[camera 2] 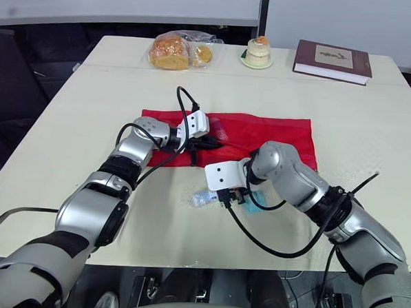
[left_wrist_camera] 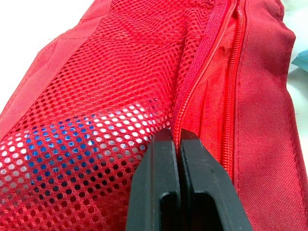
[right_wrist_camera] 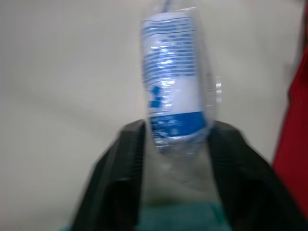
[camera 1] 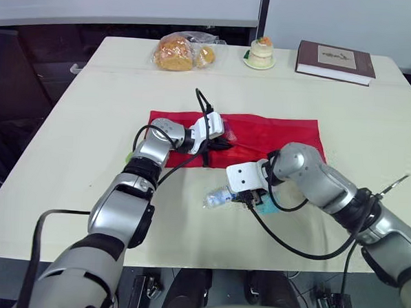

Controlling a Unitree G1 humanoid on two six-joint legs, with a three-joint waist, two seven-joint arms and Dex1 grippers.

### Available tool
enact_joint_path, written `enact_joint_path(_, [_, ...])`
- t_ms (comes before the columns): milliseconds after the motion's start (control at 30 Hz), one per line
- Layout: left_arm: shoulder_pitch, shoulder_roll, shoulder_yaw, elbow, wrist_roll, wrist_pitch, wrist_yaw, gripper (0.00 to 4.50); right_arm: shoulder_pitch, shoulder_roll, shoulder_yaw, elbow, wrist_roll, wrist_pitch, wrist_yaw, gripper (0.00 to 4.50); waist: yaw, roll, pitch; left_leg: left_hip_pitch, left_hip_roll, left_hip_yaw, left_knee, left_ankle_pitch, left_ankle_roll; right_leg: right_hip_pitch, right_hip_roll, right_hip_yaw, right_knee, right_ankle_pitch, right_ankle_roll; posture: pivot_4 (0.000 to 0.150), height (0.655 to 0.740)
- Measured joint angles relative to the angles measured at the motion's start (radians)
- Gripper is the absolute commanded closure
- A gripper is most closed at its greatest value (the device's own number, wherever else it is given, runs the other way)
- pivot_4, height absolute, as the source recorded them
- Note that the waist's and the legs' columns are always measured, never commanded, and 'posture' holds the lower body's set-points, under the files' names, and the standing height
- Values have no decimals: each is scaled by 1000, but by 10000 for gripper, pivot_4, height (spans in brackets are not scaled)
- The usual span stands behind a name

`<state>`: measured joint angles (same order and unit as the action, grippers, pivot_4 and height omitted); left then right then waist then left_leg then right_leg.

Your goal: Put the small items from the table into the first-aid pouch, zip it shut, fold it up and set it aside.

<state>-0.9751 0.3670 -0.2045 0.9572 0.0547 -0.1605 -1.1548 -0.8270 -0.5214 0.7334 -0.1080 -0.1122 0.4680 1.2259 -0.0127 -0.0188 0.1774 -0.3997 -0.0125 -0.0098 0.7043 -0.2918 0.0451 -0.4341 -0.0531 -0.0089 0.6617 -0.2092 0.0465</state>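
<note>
You're early in the packing stage. The red fabric first-aid pouch (camera 1: 275,137) lies unfolded and flat on the cream table (camera 1: 89,134), with its zipper undone. Zipping, folding and setting aside have not been started.

Your left gripper (left_wrist_camera: 175,139) has its two black fingers pressed together at the lip of the red mesh pocket (left_wrist_camera: 106,86), right beside the zipper. They seem to pinch that edge, presumably to hold the pocket open. Through the mesh you can make out something blue (left_wrist_camera: 62,149), so I judge that one item is already inside.

Your right gripper (right_wrist_camera: 175,130) sits just in front of the pouch's near edge. Its jaws are partly spread and closed around a clear-wrapped packet with a blue-and-white label (right_wrist_camera: 175,91), which sticks out past the fingertips. Under that gripper a teal flat item (camera 2: 252,205) rests on the table, waiting its turn.

Count:
- One pouch.
- Four small items that I can see — one behind the mesh, one in your grip, two on the table.

At the far edge of the table, away from the work, there is one bag of bread (camera 1: 175,52), one small cake on a plate (camera 1: 260,52) and one dark book (camera 1: 336,62).
</note>
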Motion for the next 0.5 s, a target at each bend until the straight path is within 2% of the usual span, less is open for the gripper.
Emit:
enact_joint_path(33, [1,0,0,-1,0,0,0,45000,1,19,-4,0,4,10,-2,41764,0,0,0,0,0,0,0,0,0,0,0,0,0,0,0,1500,7289])
enact_joint_path(67, [2,-1,0,-1,0,1,0,45000,1,25,-5,-1,6,12,-3,44265,0,0,0,0,0,0,0,0,0,0,0,0,0,0,0,1500,7289])
enact_joint_path(100, [2,-1,0,-2,-1,1,0,45000,1,30,-7,-2,10,19,-5,44898,0,0,0,0,0,0,0,0,0,0,0,0,0,0,0,1500,7289])
enact_joint_path(333, [2,-2,0,-2,0,1,1,45000,35,29,-90,-22,53,94,-23,44898,0,0,0,0,0,0,0,0,0,0,0,0,0,0,0,1500,7289])
enact_joint_path(500, [2,-8,0,-3,-3,4,2,45000,124,-9,-280,-103,127,306,-113,44898,3,0,0,0,-1,0,0,-1,2,0,-1,0,0,0,0,1500,7289])
